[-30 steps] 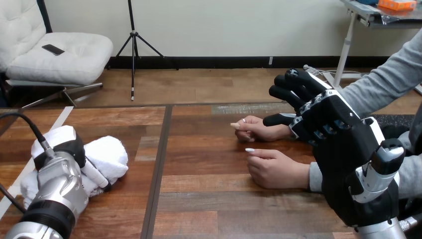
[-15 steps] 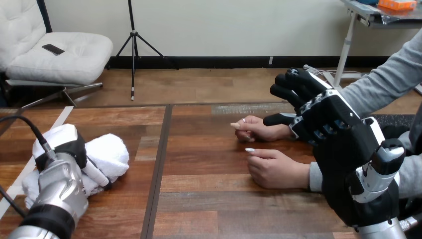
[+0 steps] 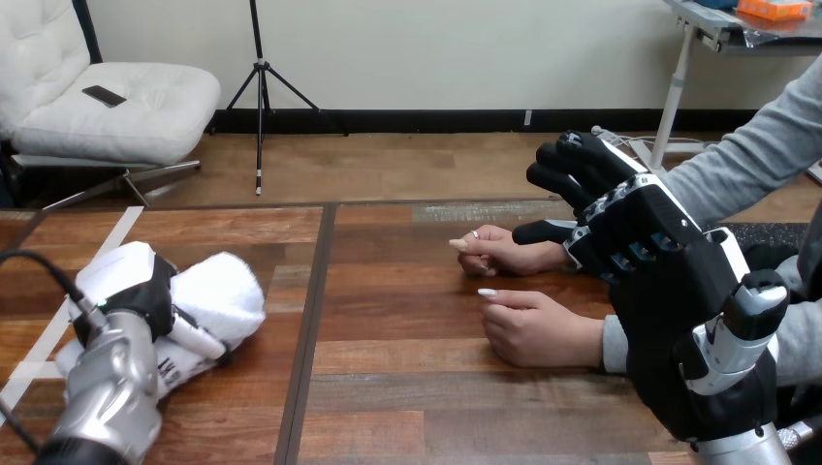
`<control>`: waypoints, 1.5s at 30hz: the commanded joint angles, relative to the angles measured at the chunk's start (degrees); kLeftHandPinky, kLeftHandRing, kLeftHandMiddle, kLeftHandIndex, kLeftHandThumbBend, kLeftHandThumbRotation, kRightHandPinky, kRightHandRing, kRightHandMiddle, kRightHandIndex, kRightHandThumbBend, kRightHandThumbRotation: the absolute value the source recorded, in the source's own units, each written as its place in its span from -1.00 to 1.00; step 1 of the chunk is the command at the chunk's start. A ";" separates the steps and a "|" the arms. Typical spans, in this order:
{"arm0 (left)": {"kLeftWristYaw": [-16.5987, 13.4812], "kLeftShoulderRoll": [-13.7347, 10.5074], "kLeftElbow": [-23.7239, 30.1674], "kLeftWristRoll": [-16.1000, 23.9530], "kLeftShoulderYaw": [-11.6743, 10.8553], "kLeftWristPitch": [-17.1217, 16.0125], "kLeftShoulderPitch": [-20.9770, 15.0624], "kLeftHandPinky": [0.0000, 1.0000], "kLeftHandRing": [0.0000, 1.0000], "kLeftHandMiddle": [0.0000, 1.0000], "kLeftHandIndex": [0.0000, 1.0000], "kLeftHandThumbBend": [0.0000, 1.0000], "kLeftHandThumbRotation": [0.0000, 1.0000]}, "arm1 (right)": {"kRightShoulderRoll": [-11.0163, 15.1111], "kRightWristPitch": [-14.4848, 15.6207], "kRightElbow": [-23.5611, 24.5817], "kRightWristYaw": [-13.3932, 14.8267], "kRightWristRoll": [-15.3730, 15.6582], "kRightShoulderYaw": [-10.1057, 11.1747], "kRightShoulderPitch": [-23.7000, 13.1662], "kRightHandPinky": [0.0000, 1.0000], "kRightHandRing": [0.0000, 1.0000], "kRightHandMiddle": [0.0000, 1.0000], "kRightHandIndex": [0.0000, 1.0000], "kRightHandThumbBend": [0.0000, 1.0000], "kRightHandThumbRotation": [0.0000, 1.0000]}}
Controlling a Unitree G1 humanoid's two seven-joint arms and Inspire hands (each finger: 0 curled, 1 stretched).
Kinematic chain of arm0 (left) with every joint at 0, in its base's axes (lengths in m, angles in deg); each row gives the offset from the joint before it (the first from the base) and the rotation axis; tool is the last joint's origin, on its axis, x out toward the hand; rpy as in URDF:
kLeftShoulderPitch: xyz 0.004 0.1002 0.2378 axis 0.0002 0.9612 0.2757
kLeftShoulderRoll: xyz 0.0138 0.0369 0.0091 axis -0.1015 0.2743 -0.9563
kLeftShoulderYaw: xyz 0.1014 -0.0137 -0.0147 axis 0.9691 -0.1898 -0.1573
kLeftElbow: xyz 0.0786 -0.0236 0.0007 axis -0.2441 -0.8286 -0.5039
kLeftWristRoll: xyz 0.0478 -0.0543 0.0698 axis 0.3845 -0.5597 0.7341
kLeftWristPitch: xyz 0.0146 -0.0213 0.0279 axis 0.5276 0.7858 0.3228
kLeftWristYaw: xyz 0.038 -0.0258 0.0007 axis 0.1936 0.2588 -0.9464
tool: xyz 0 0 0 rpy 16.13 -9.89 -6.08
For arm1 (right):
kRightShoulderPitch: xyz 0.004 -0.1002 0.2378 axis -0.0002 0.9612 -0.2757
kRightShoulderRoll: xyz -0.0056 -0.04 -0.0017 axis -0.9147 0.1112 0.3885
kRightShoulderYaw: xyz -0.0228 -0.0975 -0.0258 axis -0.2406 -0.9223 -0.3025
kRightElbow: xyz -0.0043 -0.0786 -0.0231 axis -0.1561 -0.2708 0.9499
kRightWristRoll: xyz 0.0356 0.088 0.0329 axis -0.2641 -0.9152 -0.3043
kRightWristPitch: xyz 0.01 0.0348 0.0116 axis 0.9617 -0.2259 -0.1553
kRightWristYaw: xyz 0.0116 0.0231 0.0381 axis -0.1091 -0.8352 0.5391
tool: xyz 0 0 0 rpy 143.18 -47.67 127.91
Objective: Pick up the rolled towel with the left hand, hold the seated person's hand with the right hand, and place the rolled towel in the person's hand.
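The white rolled towel [image 3: 231, 292] lies at the table's left, with my left hand [image 3: 143, 291] over it, fingers and thumb curled round it. My right hand [image 3: 659, 262] is raised at the right, its fingers relaxed and holding nothing. Its thumb [image 3: 543, 232] hovers beside the wrist of the person's farther hand [image 3: 504, 250]; I cannot tell if they touch. That hand rests on the table, loosely curled. The person's nearer hand [image 3: 533, 325] lies palm down in front of my right palm.
A dark seam [image 3: 308, 329] runs across the wooden table between the towel and the person's hands. White tape [image 3: 34, 354] marks the table's left edge. A black mat [image 3: 771, 237] lies at the far right under the person's grey sleeve.
My left hand has shifted a little to the right with the towel, and the towel's far end has swung right and risen slightly. The right hand and the person's hands have stayed put.
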 commanded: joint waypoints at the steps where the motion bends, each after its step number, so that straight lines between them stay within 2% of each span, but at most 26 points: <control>1: -2.72 -0.98 9.17 -3.40 -4.83 -4.52 1.52 -0.55 -0.37 -0.17 -0.13 0.37 -1.00 | 0.32 -0.54 0.12 0.42 -0.12 0.88 -2.95 0.33 0.74 0.72 0.67 1.00 1.00; 2: -2.27 -0.43 12.14 -6.25 -7.38 -5.76 3.23 -0.54 -0.37 -0.17 -0.13 0.39 -1.00 | 0.42 -0.27 -0.48 0.35 -0.11 0.90 -3.11 0.33 0.74 0.72 0.67 1.00 1.00; 4: -1.62 0.24 15.68 -9.52 -10.26 -7.01 5.22 -0.53 -0.35 -0.18 -0.13 0.38 -1.00 | 0.55 0.09 -1.12 0.26 -0.13 0.94 -3.27 0.33 0.74 0.72 0.66 1.00 1.00; 10: -1.44 1.00 20.88 -14.45 -13.73 -10.44 8.67 -0.50 -0.34 -0.17 -0.12 0.39 -1.00 | 0.73 0.57 -2.45 -0.04 -0.28 0.95 -3.64 0.34 0.74 0.72 0.67 0.99 1.00; 21: -1.25 2.12 28.53 -19.55 -16.92 -15.14 14.30 -0.48 -0.34 -0.20 -0.14 0.43 -1.00 | 1.42 1.10 -6.20 -0.42 0.57 1.19 -5.11 0.48 0.76 0.74 0.70 0.93 1.00; 32: -0.55 3.51 34.20 -22.70 -18.21 -19.80 18.89 -0.36 -0.26 -0.18 -0.17 0.41 -1.00 | 2.62 0.65 -11.33 -1.41 2.88 1.30 -7.50 0.71 0.84 0.80 0.77 0.91 1.00; 39: 0.07 5.47 36.26 -25.65 -19.26 -23.42 21.13 -0.35 -0.26 -0.19 -0.18 0.40 -1.00 | 3.99 -0.60 -15.09 -2.47 5.48 1.36 -9.22 0.76 0.85 0.83 0.79 0.88 1.00; 45: 0.53 7.23 38.23 -27.60 -19.81 -24.67 22.68 -0.36 -0.27 -0.20 -0.19 0.38 -1.00 | 4.61 -2.67 -18.48 -2.92 7.32 1.69 -10.68 0.76 0.84 0.83 0.79 0.81 1.00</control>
